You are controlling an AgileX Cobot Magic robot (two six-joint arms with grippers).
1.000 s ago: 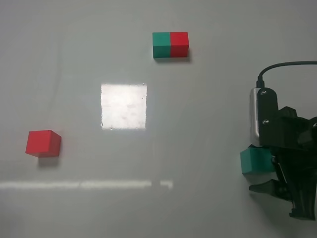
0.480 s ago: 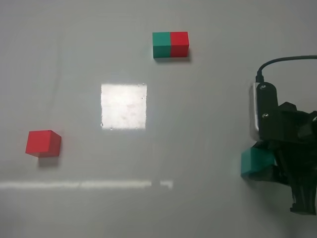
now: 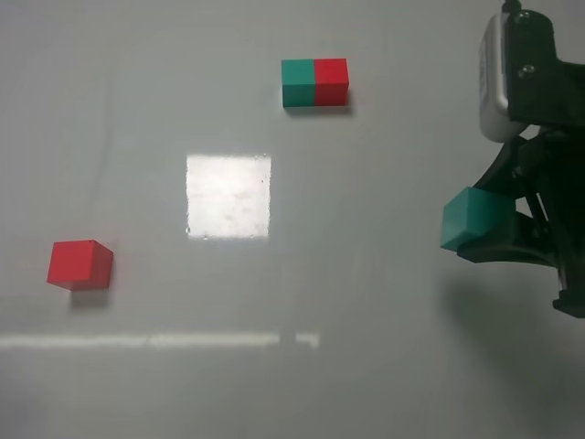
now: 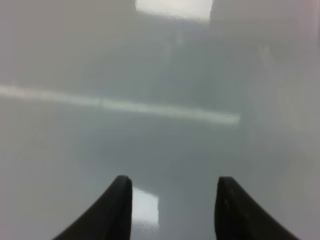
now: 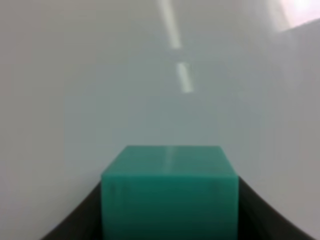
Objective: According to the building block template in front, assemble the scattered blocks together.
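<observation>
The template bar [image 3: 314,82], teal-green joined to red, lies at the back middle of the table. The loose red cube [image 3: 80,264] sits at the left. My right gripper [image 3: 489,229] is shut on the loose teal-green cube [image 3: 472,219] and holds it well above the table at the right; the cube fills the space between the jaws in the right wrist view [image 5: 169,192]. My left gripper [image 4: 172,197] is open and empty over bare table; it is out of the exterior view.
The white tabletop [image 3: 366,302] carries a bright square light patch [image 3: 228,196] in the middle and a thin light streak [image 3: 155,340] toward the front. The right arm's shadow falls on the table below the gripper.
My right gripper closed on the teal-green cube and lifted it off the table, rising toward the back. The red cube and the template have not moved.
</observation>
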